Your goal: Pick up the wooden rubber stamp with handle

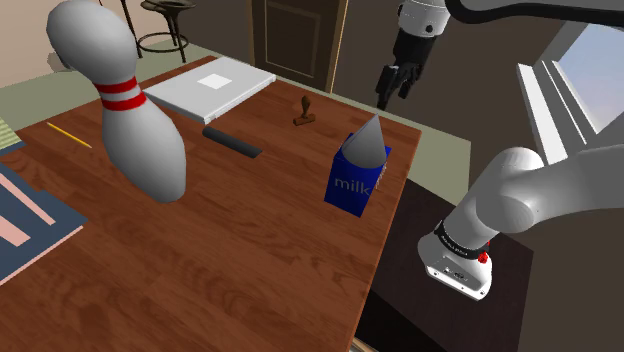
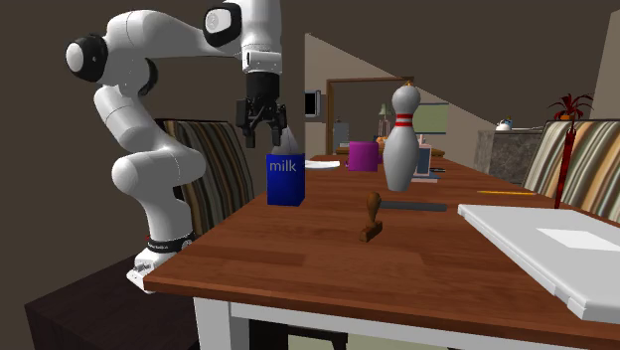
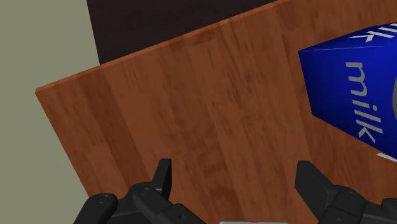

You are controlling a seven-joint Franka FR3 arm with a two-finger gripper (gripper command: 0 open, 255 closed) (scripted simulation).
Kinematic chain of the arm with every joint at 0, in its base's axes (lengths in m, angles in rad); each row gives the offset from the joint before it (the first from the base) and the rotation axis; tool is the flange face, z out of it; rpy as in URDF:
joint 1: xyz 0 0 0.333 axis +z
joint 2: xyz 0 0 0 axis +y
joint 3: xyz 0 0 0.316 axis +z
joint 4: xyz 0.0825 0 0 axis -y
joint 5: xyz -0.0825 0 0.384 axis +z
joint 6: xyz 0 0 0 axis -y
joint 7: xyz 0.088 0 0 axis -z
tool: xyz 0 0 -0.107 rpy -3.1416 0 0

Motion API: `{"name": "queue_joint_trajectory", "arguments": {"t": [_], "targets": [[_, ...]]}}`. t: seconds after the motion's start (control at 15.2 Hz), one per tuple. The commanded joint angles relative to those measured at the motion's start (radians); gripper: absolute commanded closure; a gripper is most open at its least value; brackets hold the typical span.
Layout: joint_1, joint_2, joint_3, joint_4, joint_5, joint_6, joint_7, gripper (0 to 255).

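Home dining room, wooden table (image 2: 298, 254), striped chairs (image 2: 214, 164), houseplant (image 2: 571, 105)

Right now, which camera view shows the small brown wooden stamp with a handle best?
The second exterior view: the small brown wooden stamp stands upright in the foreground, side-on, handle and base distinct. In the shoulder view it sits farther off, small. The wrist view faces the brown wooden tabletop beside the blue milk carton.

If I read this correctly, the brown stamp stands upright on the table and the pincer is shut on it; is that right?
Not quite: the stamp does stand upright on the table, but the pincer is open and empty, as the wrist view shows.
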Motion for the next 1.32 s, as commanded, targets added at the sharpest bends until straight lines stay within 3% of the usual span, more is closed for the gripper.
{"name": "queue_joint_trajectory", "arguments": {"t": [0.0, 0.59, 1.25], "targets": [[0.000, 0.000, 0.000, 0.000, 0.000, 0.000, 0.000, 0], [-0.009, 0.379, 0.007, 0.213, -0.007, 0.146, -0.001, 0], [-0.011, 0.796, 0.014, 0.574, -0.024, 0.178, 0.003, 0]]}}
